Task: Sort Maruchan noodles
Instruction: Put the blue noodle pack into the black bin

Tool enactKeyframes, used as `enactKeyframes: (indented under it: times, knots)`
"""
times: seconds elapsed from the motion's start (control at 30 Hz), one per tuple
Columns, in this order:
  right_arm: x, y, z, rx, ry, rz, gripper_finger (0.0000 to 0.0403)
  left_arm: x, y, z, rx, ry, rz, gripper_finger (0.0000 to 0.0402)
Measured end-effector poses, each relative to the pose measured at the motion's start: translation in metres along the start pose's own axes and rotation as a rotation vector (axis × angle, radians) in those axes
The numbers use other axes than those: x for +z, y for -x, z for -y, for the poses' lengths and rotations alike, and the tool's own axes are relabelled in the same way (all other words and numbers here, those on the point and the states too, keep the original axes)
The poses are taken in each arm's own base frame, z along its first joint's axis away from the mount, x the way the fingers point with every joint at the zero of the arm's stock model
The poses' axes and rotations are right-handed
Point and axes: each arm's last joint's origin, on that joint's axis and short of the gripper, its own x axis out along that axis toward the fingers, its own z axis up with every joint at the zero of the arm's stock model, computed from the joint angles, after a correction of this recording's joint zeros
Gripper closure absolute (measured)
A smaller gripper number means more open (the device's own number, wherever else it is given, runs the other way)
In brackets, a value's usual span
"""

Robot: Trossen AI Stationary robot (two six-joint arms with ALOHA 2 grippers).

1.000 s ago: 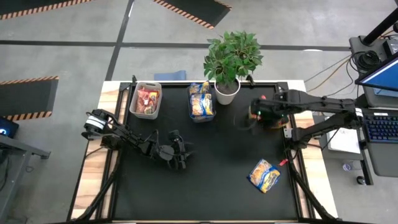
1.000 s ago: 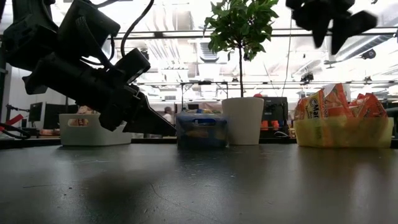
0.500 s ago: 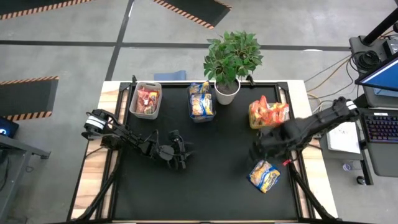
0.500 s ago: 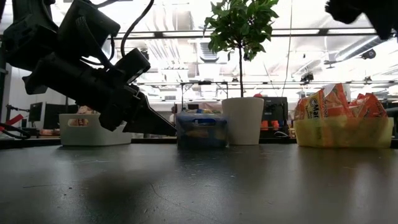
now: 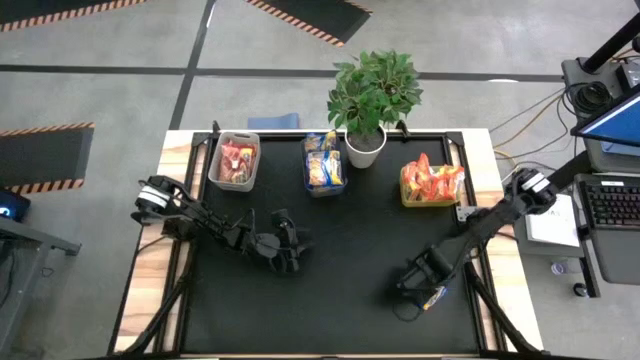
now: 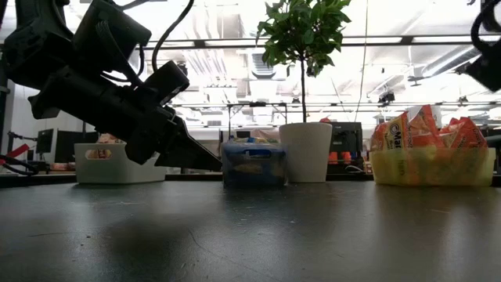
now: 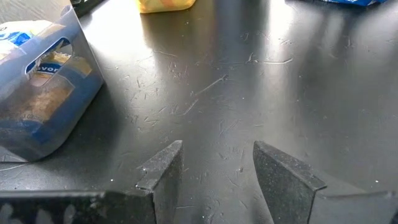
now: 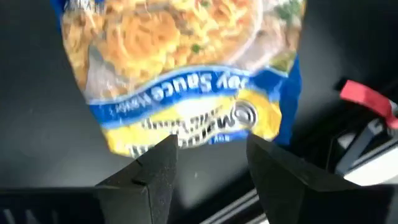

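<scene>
My right pincer [image 5: 418, 283] low over the blue-and-yellow noodle packet [image 8: 186, 74] lying near right on the bench [image 5: 340, 310], fingers parted above it, not gripping, my left pincer [image 7: 214, 168] open and empty at left centre, other packets [image 5: 432, 180] in far bins.

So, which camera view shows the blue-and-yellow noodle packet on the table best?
The right wrist view: the packet fills it, print readable. The high view shows only a corner under the right gripper; the low view shows none.

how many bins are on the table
3: a white bin far left, a blue bin beside the plant pot, a yellow bin far right.
</scene>
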Motion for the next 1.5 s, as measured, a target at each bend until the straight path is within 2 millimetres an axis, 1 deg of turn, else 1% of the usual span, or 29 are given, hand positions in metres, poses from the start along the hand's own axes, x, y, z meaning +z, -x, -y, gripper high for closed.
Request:
enactKeyframes:
  times: [0.23,0.27,0.33,0.4,0.5,0.53,0.6,0.67,0.77,0.93,1.0,1.1,1.17,1.27,1.33,1.4,1.5]
  knots:
    - [0.011,-0.021,-0.017,-0.071,0.085,0.031,0.0243,0.0,0.0,0.0,0.0,0.0,0.001,0.0224]
    - [0.013,-0.023,-0.021,-0.069,0.103,0.065,0.0247,0.0,0.0,0.0,0.0,0.001,0.001,0.0224]
    - [0.018,-0.021,-0.033,-0.027,0.127,0.208,0.0255,0.0,0.0,0.0,0.0,0.001,0.003,0.0224]
    - [0.025,-0.009,-0.048,0.045,0.16,0.407,0.0261,0.0,0.0,0.0,0.0,0.003,0.004,0.0224]
    - [0.03,0.022,-0.064,0.083,0.237,0.685,0.027,0.001,0.0,0.0,-0.001,0.003,0.005,0.0224]
    - [0.03,0.032,-0.066,0.076,0.277,0.746,0.0272,0.001,0.0,0.0,-0.006,0.003,0.005,0.0224]
    - [0.03,0.049,-0.069,0.085,0.344,0.808,0.0277,0.001,0.001,0.001,-0.033,0.002,0.002,0.0224]
    - [0.033,0.059,-0.064,0.085,0.363,0.82,0.0282,0.006,0.005,0.002,-0.06,-0.01,0.001,0.0225]
    - [0.037,0.066,-0.056,0.088,0.387,0.83,0.0292,0.022,0.017,0.002,-0.081,-0.016,0.04,0.023]
    - [0.042,0.064,-0.034,0.052,0.442,0.82,0.0311,0.05,0.039,0.004,-0.153,-0.028,0.162,0.0249]
    - [0.046,0.06,-0.023,0.057,0.451,0.834,0.0319,0.056,0.043,0.004,-0.162,-0.025,0.187,0.0261]
    - [0.051,0.052,-0.009,0.113,0.459,0.854,0.033,0.063,0.041,0.006,-0.164,-0.015,0.203,0.0283]
    - [0.053,0.048,-0.001,0.184,0.467,0.866,0.0335,0.069,0.037,0.011,-0.176,-0.001,0.212,0.0299]
    - [0.057,0.045,0.01,0.286,0.443,0.875,0.0339,0.074,0.029,0.021,-0.192,0.005,0.207,0.0322]
    - [0.059,0.043,0.017,0.348,0.392,0.858,0.0338,0.078,0.022,0.031,-0.203,0.014,0.212,0.0335]
    - [0.06,0.041,0.022,0.405,0.358,0.825,0.0329,0.077,0.014,0.04,-0.209,-0.001,0.188,0.0345]
    - [0.059,0.037,0.027,0.446,0.333,0.753,0.0303,0.073,0.002,0.054,-0.22,-0.023,0.158,0.0356]
